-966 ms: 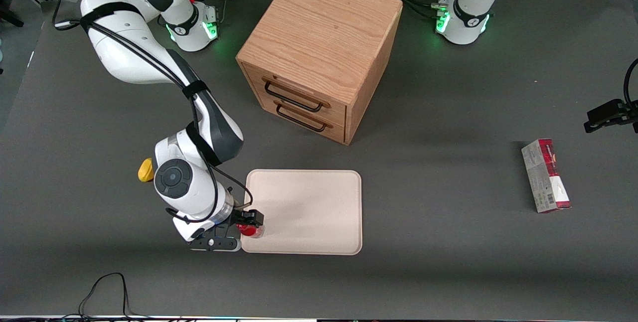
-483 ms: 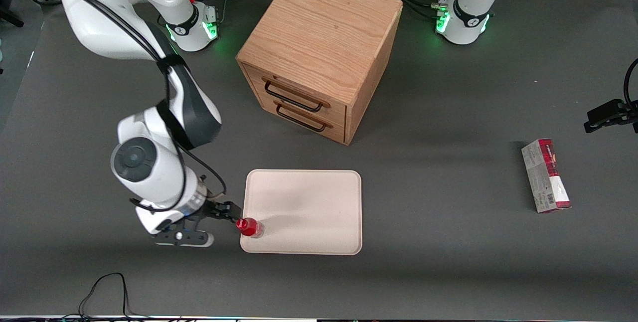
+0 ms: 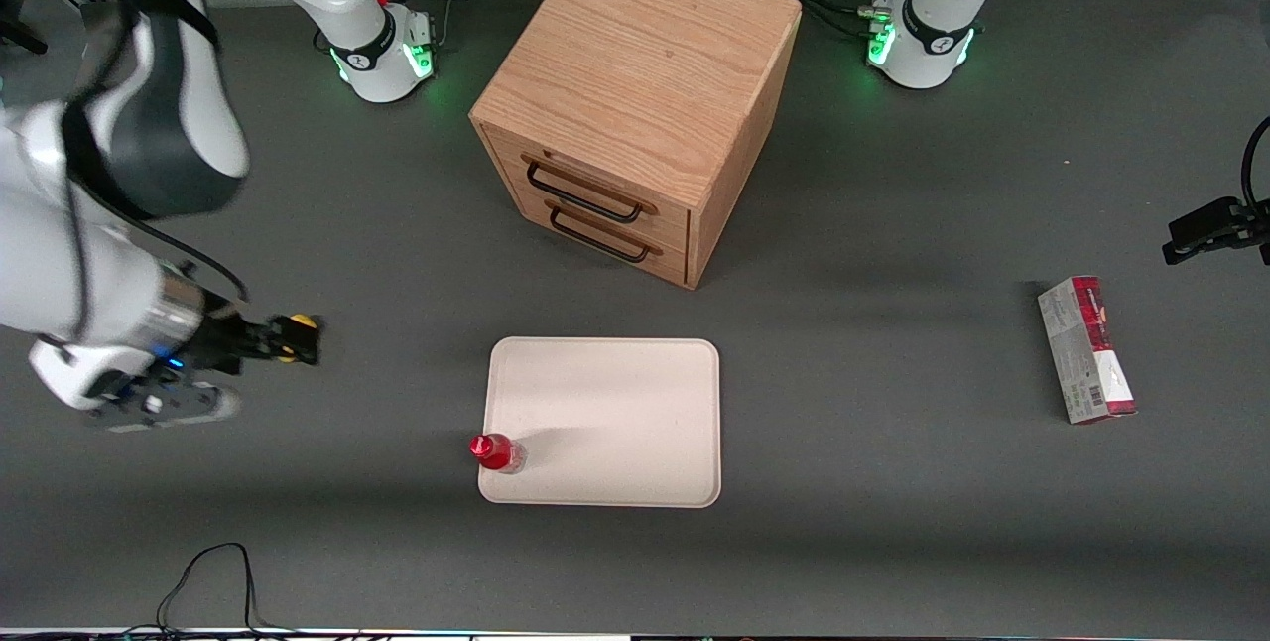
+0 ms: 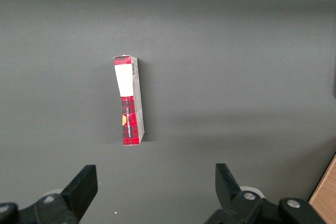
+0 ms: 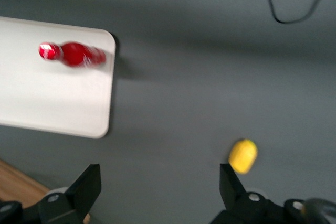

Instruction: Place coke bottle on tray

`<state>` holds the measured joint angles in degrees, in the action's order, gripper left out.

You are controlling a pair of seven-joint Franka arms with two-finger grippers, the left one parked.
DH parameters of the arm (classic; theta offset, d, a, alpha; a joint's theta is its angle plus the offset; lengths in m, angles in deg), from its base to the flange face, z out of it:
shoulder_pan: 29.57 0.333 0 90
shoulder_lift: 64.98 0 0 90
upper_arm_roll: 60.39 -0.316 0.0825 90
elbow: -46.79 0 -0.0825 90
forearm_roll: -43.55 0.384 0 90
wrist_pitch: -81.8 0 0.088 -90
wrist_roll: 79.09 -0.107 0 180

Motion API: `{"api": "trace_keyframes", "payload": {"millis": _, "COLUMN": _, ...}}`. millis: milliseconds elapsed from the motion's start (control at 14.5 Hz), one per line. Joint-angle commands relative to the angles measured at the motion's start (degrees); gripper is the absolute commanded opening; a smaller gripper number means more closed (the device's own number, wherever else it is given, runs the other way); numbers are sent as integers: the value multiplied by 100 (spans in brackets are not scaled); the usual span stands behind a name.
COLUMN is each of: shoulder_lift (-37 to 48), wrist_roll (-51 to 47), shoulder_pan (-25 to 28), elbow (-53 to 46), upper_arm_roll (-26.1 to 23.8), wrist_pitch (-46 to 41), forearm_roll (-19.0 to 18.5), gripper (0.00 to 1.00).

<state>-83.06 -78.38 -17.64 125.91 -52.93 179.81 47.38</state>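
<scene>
The coke bottle (image 3: pixel 497 452), small with a red cap and red label, stands upright on the cream tray (image 3: pixel 615 413), at the tray's corner nearest the front camera and the working arm's end. In the right wrist view the bottle (image 5: pixel 73 54) stands near the tray's (image 5: pixel 47 103) edge. My right gripper (image 3: pixel 298 341) is open and empty, raised above the bare table, well off the tray toward the working arm's end. In the right wrist view its fingers (image 5: pixel 89 184) are spread wide over grey table.
A small yellow object (image 3: pixel 294 325) lies on the table by the gripper, also seen in the right wrist view (image 5: pixel 242 156). A wooden two-drawer cabinet (image 3: pixel 635 105) stands farther from the front camera than the tray. A red-and-grey carton (image 3: pixel 1085 350) lies toward the parked arm's end.
The gripper let go of the bottle, which stays upright on the tray corner. The arm has risen and moved away from the tray toward the working arm's end.
</scene>
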Motion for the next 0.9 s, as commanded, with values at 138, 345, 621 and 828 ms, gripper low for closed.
{"api": "trace_keyframes", "payload": {"millis": 138, "shoulder_lift": 1630, "wrist_roll": 263, "shoulder_pan": -198, "elbow": 1421, "upper_arm_roll": 291, "wrist_pitch": -237, "forearm_roll": 127, "gripper": 100}}
{"api": "trace_keyframes", "payload": {"millis": 345, "shoulder_lift": 2104, "wrist_roll": 254, "shoulder_pan": -270, "elbow": 1727, "upper_arm_roll": 291, "wrist_pitch": -406, "forearm_roll": 66, "gripper": 100}}
{"api": "trace_keyframes", "payload": {"millis": 621, "shoulder_lift": 2352, "wrist_roll": 219, "shoulder_pan": -261, "elbow": 1940, "upper_arm_roll": 273, "wrist_pitch": -607, "forearm_roll": -267, "gripper": 100}}
{"api": "trace_keyframes", "payload": {"millis": 828, "shoulder_lift": 2352, "wrist_roll": 202, "shoulder_pan": -261, "elbow": 1923, "upper_arm_roll": 264, "wrist_pitch": -617, "forearm_roll": -313, "gripper": 100}}
